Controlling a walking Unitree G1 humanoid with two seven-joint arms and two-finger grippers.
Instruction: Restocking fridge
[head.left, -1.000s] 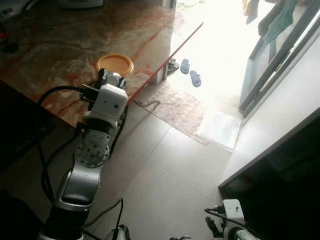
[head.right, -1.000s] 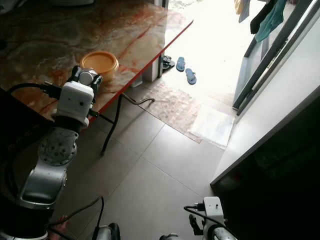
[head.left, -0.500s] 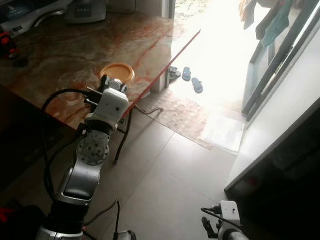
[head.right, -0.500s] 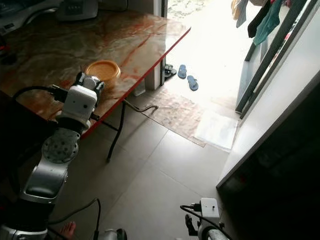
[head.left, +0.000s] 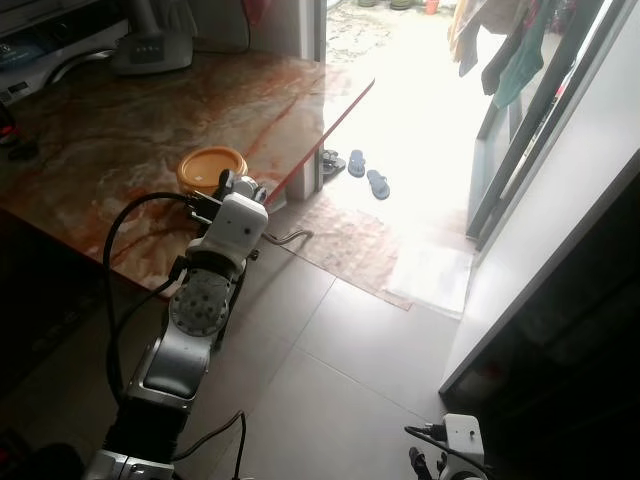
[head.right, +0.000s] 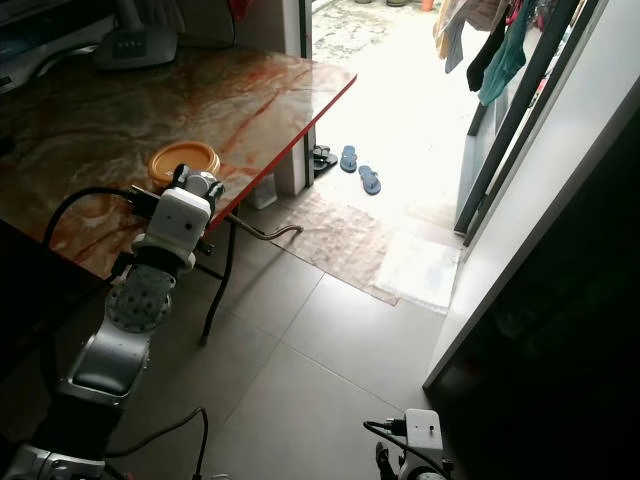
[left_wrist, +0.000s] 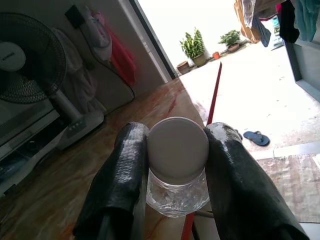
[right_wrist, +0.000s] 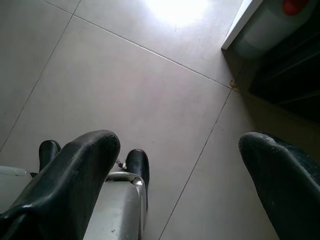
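Observation:
My left gripper (left_wrist: 175, 150) is shut on a clear glass jar with a white lid (left_wrist: 177, 150), the black fingers (left_wrist: 125, 180) pressing on both sides of it. In the left eye view the raised left arm (head.left: 215, 260) holds the jar's lid (head.left: 232, 184) over the near edge of the marble table (head.left: 90, 130). My right gripper (right_wrist: 180, 170) hangs low over the tiled floor, open and empty, its wrist (head.left: 462, 440) showing at the bottom. The dark fridge opening (head.left: 570, 330) is on the right behind a white wall edge.
An orange bowl (head.left: 210, 166) sits on the table just beyond the jar. A fan base (head.left: 150, 50) stands at the table's back. Blue slippers (head.left: 368, 174) and a mat (head.left: 345, 245) lie by the bright doorway. Clothes (head.left: 500, 45) hang near a sliding door. Grey floor tiles (head.left: 340, 380) lie ahead.
The whole view has shifted as the camera rose and tilted up, showing more of the table and doorway. The left gripper still holds the jar by the table edge.

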